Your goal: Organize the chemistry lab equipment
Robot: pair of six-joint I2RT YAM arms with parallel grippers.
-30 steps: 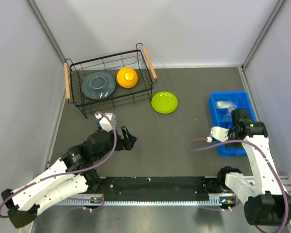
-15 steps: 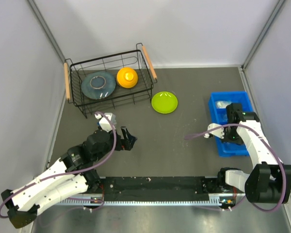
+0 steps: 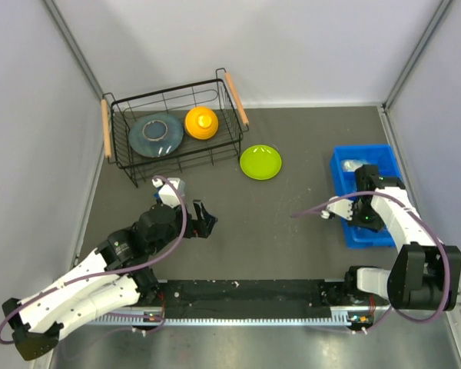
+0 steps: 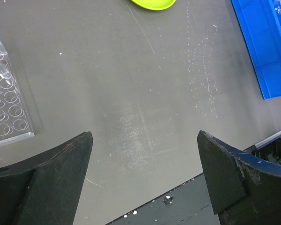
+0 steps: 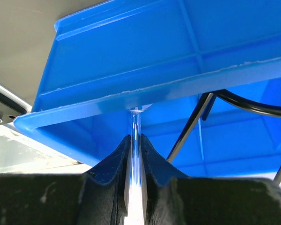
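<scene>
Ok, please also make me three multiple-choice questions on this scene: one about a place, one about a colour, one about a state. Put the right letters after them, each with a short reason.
1. Where is the round orange bowl?
A. in the black wire basket
B. in the blue plastic bin
C. on the bare table

2. What colour is the round plate that lies alone on the dark table?
A. grey
B. lime green
C. orange

3. How does the left gripper stand?
A. shut on a tube
B. shut on nothing
C. open wide

Answers: 1 A, the bowl sits inside the wires beside a grey plate. 2 B, it shows bright lime green, right of the basket. 3 C, the left wrist view shows its two fingers far apart with bare table between them.
</scene>
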